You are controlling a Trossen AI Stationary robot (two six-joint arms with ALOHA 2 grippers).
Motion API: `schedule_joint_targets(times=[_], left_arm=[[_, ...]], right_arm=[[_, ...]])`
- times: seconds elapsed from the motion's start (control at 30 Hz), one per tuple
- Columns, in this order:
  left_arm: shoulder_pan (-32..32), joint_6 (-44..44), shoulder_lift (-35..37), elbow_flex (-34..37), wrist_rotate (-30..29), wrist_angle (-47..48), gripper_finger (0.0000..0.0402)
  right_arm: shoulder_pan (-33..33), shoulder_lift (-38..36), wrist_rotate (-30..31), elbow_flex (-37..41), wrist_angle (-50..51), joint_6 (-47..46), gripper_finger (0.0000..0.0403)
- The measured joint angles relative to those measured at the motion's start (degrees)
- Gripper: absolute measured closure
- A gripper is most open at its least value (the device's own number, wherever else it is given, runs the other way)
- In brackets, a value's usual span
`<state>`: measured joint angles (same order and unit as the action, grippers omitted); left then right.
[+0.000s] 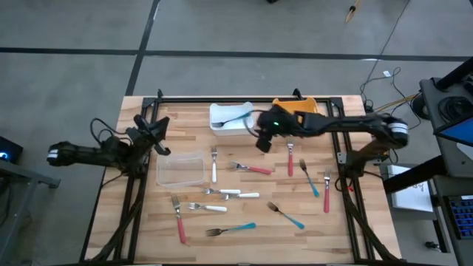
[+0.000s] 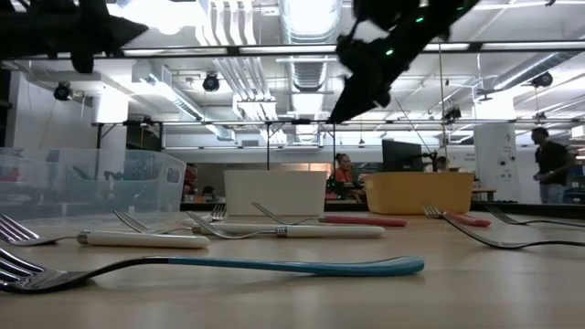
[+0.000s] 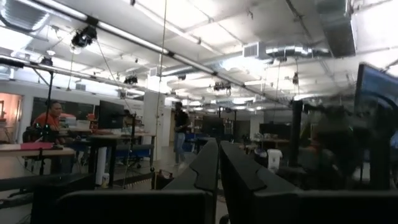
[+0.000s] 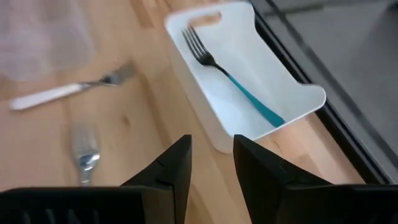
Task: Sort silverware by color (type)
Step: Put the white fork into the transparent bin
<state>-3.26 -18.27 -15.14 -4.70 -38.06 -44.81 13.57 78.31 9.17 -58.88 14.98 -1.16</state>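
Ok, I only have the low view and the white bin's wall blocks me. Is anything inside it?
Observer: Yes, one teal-handled fork lies in the white bin, tines toward the end with the handle cutout.
Operator: Is the right gripper carrying anything?
Observer: No. The right gripper hangs over the table beside that bin, fingers apart, with nothing between them.
Operator: And the clear bin?
Observer: From above, the clear bin shows nothing inside.
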Motion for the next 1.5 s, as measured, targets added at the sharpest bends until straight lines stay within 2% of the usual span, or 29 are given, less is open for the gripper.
schedule_joint_targets(times=[0.1, 0.2, 0.33, 0.43, 0.53, 0.63, 0.8, 0.87, 0.93, 1.07, 1.17, 1.23, 1.5], left_arm=[[-0.01, 1.8, -1.67, -5.69, 5.03, 7.37, 0.0402], [-0.03, 8.67, -5.15, -10.47, 7.97, 15.1, 0.0402], [0.0, 14.58, -11.73, -14.0, 5.89, 17.04, 0.0402], [0.01, 15.72, -17.53, -16.85, 4.42, 17.22, 0.0402], [0.39, 15.77, -23.24, -20.67, 0.03, 19.19, 0.0402], [2.3, 14.49, -28.18, -25.53, -2.52, 25.13, 0.0402], [8.22, 14.92, -35.72, -33.46, -1.91, 37.98, 0.0402], [11.4, 14.96, -38.59, -36.44, 0.54, 42.29, 0.0402], [14.84, 14.71, -41.46, -39.07, 5.92, 45.9, 0.0402], [21.75, 13.11, -47.72, -43.57, 22.73, 50.86, 0.0402], [25.81, 12.8, -53.08, -46.78, 31.9, 53.34, 0.0402], [27.56, 12.67, -56.73, -48.87, 34.04, 55.56, 0.0402], [29.8, 6.57, -68.49, -56.48, 34.58, 60.98, 0.0402]], right_arm=[[-1.07, -6.14, -0.16, 4.51, -2.09, 0.71, 0.0293], [-1.32, -11.23, -0.07, 6.84, -2.34, 0.21, 0.0292], [-1.32, -16.42, -0.02, 9.15, -3.05, 1.7, 0.0292], [-1.18, -18.69, 0.09, 11.11, -6.69, 3.85, 0.0293], [-1.01, -19.74, 0.27, 12.68, -11.13, 7.04, 0.0299], [0.04, -19.46, 0.04, 13.56, -13.64, 9.49, 0.0307], [3.24, -17.84, 0.04, 13.56, -14.38, 11.26, 0.0321], [4.55, -17.38, -0.02, 13.56, -14.38, 11.77, 0.0326], [6.03, -17.08, -0.05, 13.56, -14.42, 12.59, 0.0329], [8.49, -16.66, -0.05, 13.54, -14.43, 13.62, 0.033], [10.03, -16.32, -0.09, 13.54, -14.44, 13.47, 0.0327], [10.77, -16.27, -0.09, 13.54, -14.38, 13.2, 0.0326], [11.29, -16.27, -0.09, 13.58, -14.44, 13.24, 0.0334]])
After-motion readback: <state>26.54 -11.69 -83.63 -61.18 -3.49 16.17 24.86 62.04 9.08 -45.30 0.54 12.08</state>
